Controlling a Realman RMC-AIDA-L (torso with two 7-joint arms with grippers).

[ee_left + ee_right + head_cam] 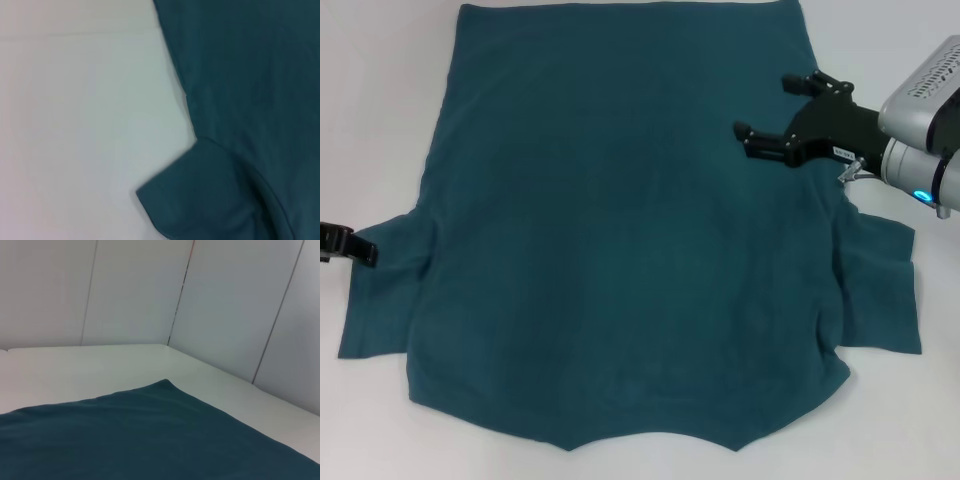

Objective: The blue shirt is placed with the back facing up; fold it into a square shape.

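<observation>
The blue shirt (620, 230) lies spread flat on the white table (370, 90), plain side up, its neck edge nearest me and its hem at the far end. Both short sleeves stick out sideways. My right gripper (778, 110) hovers open over the shirt's right side, beyond the right sleeve (880, 290), with nothing between its fingers. Only a black tip of my left gripper (345, 243) shows at the left edge, beside the left sleeve (380, 300). The left wrist view shows the blue shirt (250, 100) side and a sleeve. The right wrist view shows a corner of the blue shirt (150, 440).
Bare white table surrounds the shirt on the left and right. In the right wrist view, grey wall panels (225, 305) rise behind the table's far edge.
</observation>
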